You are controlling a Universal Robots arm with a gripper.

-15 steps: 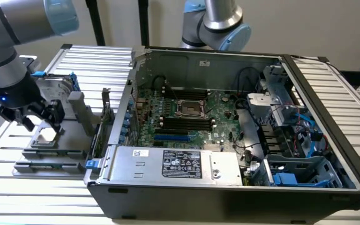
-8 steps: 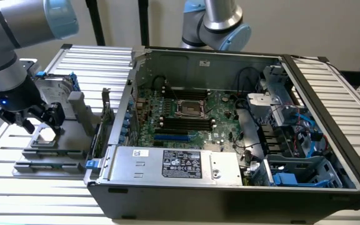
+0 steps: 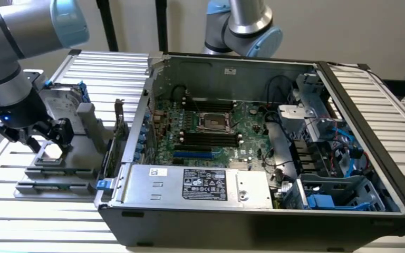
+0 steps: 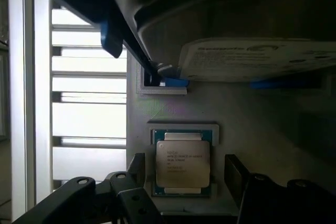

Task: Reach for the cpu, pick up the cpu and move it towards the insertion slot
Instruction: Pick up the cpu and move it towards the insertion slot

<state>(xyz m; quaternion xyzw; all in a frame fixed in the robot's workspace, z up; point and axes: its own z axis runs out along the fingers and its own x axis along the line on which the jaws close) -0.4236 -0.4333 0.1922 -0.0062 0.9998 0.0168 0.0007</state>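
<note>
Gripper [image 3: 48, 143]: spread wide, one finger on each side of the cpu [image 4: 182, 164], apparently lined up to close on its edges.
Cpu: flat in its recess in the grey holder [image 3: 55, 174], not touched.
Insertion slot [image 3: 213, 122]: in the open case, well apart.
Wrist view: gaps between the fingers and the chip.
Exterior view: the way to the slot.

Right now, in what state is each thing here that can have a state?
tool: open, one finger on each side of the chip, not gripping it.
chip: lying flat in the gray holder, not lifted.
socket: no chip in it, dark centre showing.
computer case: lying on its side, open.
hard drive: standing upright in the same holder.
</note>
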